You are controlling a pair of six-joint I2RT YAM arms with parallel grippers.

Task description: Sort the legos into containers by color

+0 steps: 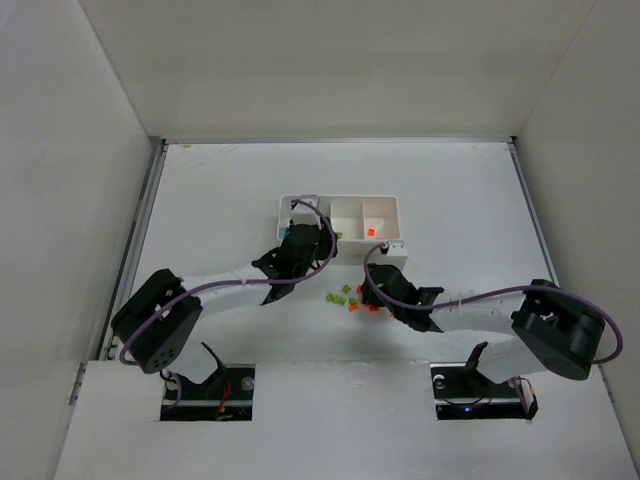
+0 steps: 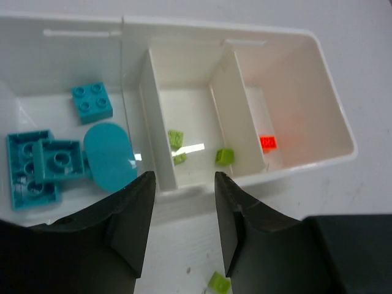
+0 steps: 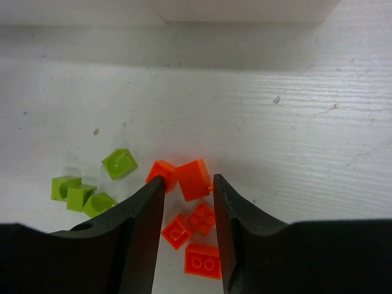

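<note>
The white tray (image 2: 288, 38) has three containers: the left one holds several teal legos (image 2: 92, 101), the middle one three lime green legos (image 2: 225, 156), the right one a single orange lego (image 2: 267, 142). My left gripper (image 2: 184, 184) hangs open and empty at the tray's near wall, level with the divider between the left and middle containers. In the top view it (image 1: 300, 238) covers the tray's left end. My right gripper (image 3: 188, 180) stands open low over a cluster of orange legos (image 3: 195, 179), one finger on each side. Lime green legos (image 3: 119, 163) lie to their left.
The loose legos (image 1: 350, 298) lie on the white table between the two grippers, just in front of the tray (image 1: 340, 199). One green brick (image 2: 218, 282) lies on the near side of the left gripper. White walls close off the table on three sides.
</note>
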